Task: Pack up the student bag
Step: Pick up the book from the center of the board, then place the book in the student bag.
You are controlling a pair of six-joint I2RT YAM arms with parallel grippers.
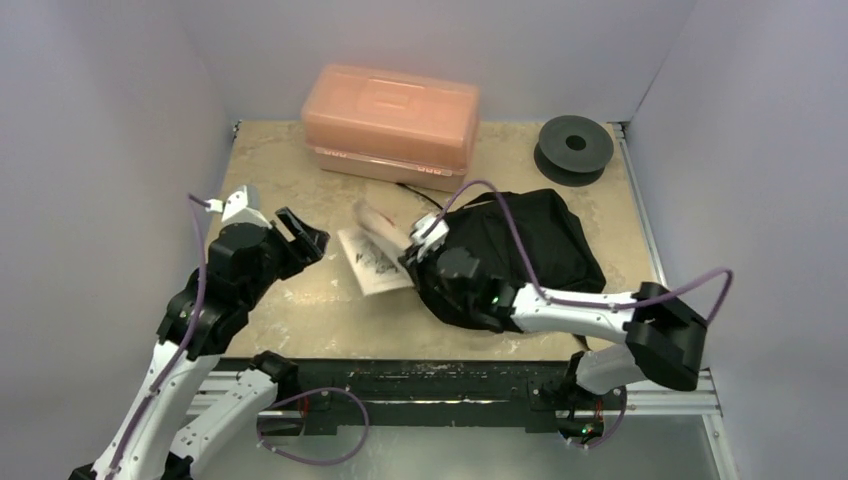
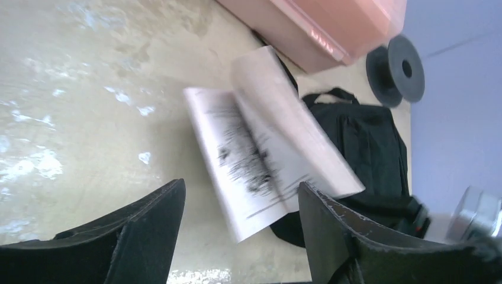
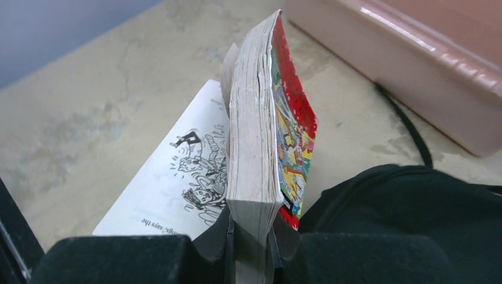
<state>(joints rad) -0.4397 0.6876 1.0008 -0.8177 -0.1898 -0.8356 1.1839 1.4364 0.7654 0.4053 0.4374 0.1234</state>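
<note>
Black fabric identifies the student bag [image 1: 550,240], which lies slumped on the tabletop [image 1: 300,165], right of centre and just in front of the pink plastic box [image 1: 390,115]. A black spool [image 1: 573,145] sits at the rear right corner, apart from both. The right end effector [image 3: 251,236] is clamped on the lower edge of a paperback book [image 3: 254,142] and holds it upright just left of the bag, red cartoon cover facing the bag. One loose leaf with a line drawing hangs open towards the tabletop. The left end effector [image 1: 302,238] stands open and empty, near the book on its far side from the bag, touching nothing. The bag's opening is hidden in all three views, so whether it is unzipped cannot be told. Judged from this layout, packing is at an early stage. The book is gripped but outside the bag, nothing is seen inside, and insertion and closing remain.
</note>
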